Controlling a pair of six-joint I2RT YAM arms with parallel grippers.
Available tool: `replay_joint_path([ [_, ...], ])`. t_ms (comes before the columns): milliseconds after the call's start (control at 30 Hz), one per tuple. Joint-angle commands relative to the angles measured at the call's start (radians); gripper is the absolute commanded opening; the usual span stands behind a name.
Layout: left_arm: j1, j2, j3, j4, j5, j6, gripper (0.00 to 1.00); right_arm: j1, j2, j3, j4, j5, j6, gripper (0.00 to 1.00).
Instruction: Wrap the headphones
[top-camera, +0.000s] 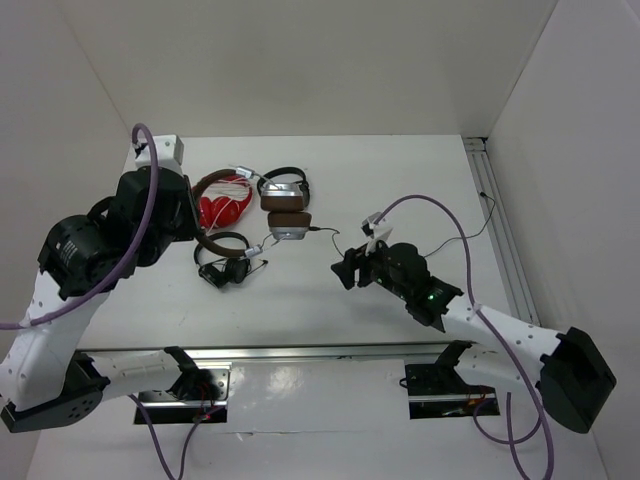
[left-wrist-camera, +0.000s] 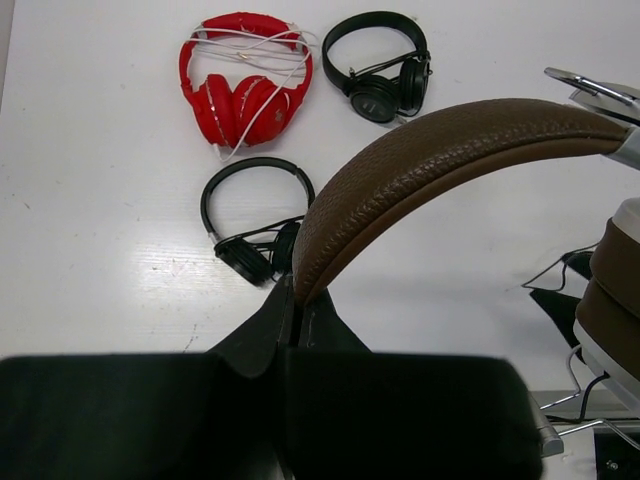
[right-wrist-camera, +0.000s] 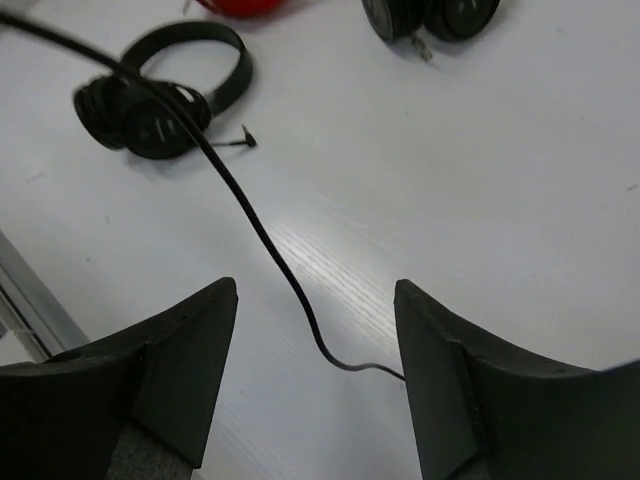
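Brown headphones (top-camera: 288, 222) beside red pair (top-camera: 222, 208)

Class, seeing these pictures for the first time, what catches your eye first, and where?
The brown headband fills the left wrist view, pinched by the left gripper. Beyond it, red headphones stand out on the white table. In the right wrist view, a thin black cable lies between the fingers of the open right gripper.

Overhead view looking down, both wrist views close, sharing black headphones (left-wrist-camera: 245, 258)

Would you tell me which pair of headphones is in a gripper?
The brown-headband pair, clamped in the left gripper; the red pair and black pairs lie loose.
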Motion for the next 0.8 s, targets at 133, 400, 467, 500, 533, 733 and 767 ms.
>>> replay_joint_path([
  [133,0.004,-0.009,0.053,0.075,0.015,-0.029,0.0,-0.003,0.143,0.05,0.126,-0.034,-0.022,0.08],
  [400,0.004,-0.045,-0.169,0.188,-0.091,0.068,0.0,0.072,-0.067,0.039,-0.025,0.173,0.016,0.0],
  [467,0.004,-0.076,-0.25,0.323,-0.095,0.161,0.0,0.092,-0.167,0.039,-0.142,0.26,0.025,0.0],
  [500,0.004,-0.101,-0.313,0.355,-0.08,0.183,0.0,0.112,-0.194,0.076,-0.183,0.286,0.025,0.0],
  [533,0.004,-0.101,-0.332,0.379,-0.06,0.197,0.0,0.121,-0.217,0.093,-0.226,0.308,0.025,0.0],
  [733,-0.037,-0.057,-0.446,0.479,0.107,0.342,0.0,0.143,-0.287,0.237,-0.455,0.377,0.082,0.0],
  [767,-0.076,-0.034,-0.446,0.465,0.107,0.355,0.0,0.143,-0.287,0.28,-0.472,0.368,0.082,0.0],
])
